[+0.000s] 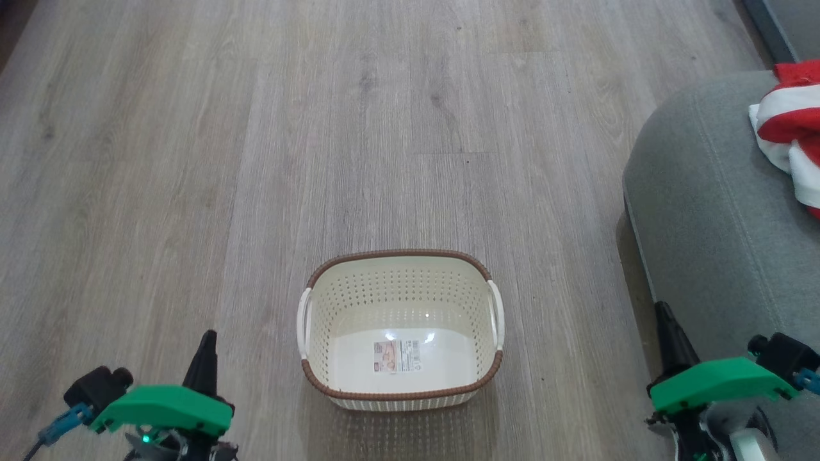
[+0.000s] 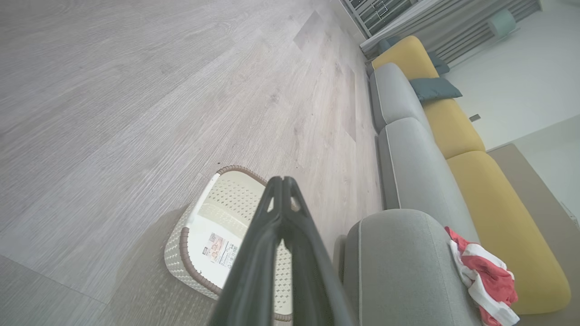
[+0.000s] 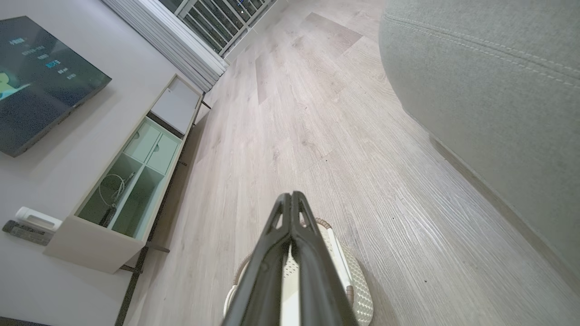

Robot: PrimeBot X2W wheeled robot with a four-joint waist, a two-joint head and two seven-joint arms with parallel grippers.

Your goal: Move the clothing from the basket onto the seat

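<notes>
The cream basket stands on the floor straight ahead with nothing in it, its label sticker showing on the base. The red and white clothing lies bunched on the grey seat at the right; in the left wrist view the clothing rests on the rounded seat beside the basket. My left gripper hangs shut at the lower left, holding nothing. My right gripper is shut at the lower right, close to the seat's front edge. The basket peeks from behind the right fingers.
Wooden floor stretches all around the basket. A long sofa with grey and yellow cushions runs beyond the seat. A low TV cabinet and a wall screen stand across the room.
</notes>
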